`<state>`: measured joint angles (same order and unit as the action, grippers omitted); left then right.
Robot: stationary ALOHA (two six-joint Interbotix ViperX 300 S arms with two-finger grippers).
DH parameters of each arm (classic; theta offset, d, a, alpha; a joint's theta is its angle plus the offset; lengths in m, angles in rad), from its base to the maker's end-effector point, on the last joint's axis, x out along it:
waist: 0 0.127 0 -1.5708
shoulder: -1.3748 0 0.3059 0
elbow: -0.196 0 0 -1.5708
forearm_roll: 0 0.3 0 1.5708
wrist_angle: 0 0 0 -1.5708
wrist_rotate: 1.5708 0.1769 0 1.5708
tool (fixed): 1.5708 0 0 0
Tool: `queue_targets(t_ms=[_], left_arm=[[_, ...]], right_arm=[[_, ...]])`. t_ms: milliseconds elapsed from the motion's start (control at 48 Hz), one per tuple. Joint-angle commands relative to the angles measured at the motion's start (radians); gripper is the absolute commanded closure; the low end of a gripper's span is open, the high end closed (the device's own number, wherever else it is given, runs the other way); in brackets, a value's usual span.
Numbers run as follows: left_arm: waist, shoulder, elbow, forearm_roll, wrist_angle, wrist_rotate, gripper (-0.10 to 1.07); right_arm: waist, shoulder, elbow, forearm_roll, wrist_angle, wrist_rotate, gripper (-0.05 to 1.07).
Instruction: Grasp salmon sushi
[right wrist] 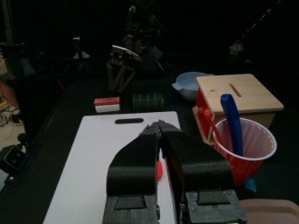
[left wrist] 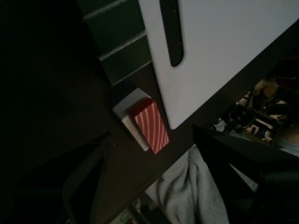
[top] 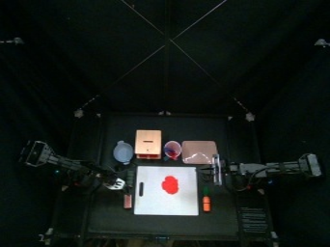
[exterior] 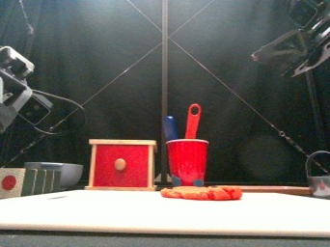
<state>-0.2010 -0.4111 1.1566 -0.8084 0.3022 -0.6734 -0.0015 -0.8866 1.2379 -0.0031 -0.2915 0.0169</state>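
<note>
the salmon sushi (top: 129, 203) lies on the black table (top: 110, 217), just beside the left edge of the white board (top: 149, 198). nothing is touching it. the right gripper (right wrist: 159, 131) hangs over the board with its two jaws pressed together and nothing in them. the left gripper (top: 114, 181) is moving by the board's left side; i cannot tell if it is spread. a red cup (right wrist: 239, 144) stands behind the board.
</note>
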Motion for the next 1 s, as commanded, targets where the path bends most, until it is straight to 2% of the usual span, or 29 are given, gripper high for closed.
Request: queue_targets(t_ms=[0, 396, 708, 854, 979], left_arm=[[-0.038, 0.032, -0.057, 0.041, -0.003, -0.066, -0.05], [-0.078, 0.118, -0.084, 0.264, 0.035, -0.419, -0.05], [-0.129, 0.176, -0.187, 0.497, 0.112, -0.706, -0.05], [-0.164, 0.224, -0.222, 0.558, 0.164, -0.825, -0.05], [-0.183, 0.262, -0.235, 0.583, 0.17, -0.893, -0.05]], right_arm=[[0.0, 0.008, -0.009, 0.0, -0.009, -0.002, 1.01], [0.005, 0.008, -0.003, 0.0, -0.009, -0.002, 1.01], [0.005, 0.008, -0.002, 0.0, -0.015, -0.002, 1.01], [0.006, 0.009, 0.002, 0.0, -0.017, -0.002, 1.01], [0.006, 0.008, 0.002, 0.0, -0.017, -0.003, 1.01]])
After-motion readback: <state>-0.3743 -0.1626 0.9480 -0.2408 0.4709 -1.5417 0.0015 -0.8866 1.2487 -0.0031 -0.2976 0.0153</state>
